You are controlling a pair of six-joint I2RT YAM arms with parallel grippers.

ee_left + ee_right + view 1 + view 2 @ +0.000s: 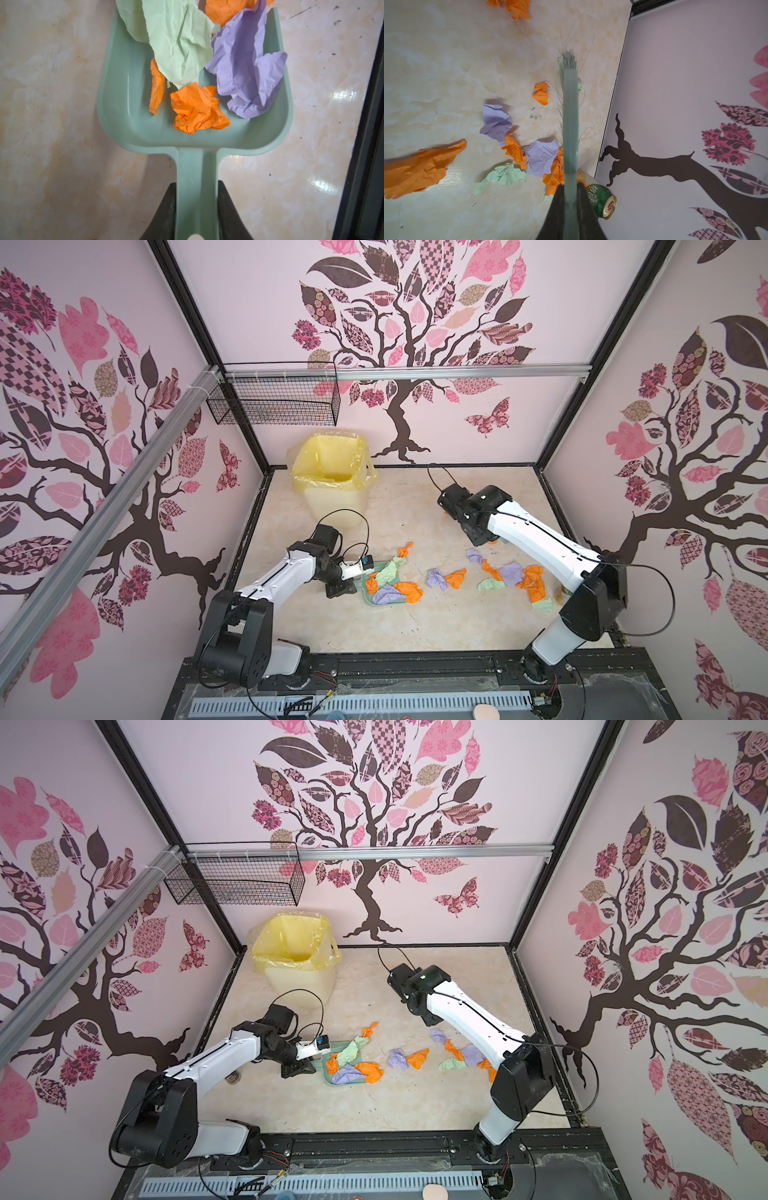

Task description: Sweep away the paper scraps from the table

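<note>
Left claw (197, 187) clamped on teal plastic dustpan (124, 116) handle; right claw (570, 185) clamped on teal bristle brush (570, 116).
Crumpled orange, lilac, pale-green paper scraps (510, 572): some in pan, rest loose on beige marbled surface (436, 626). Light, soft, likely flyaway, so push with bristles, don't pinch.

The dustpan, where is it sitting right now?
In both top views the dustpan rests on the table left of centre, in front of the yellow-lined bin, with paper scraps in it and its handle between the jaws of the left gripper.
</note>
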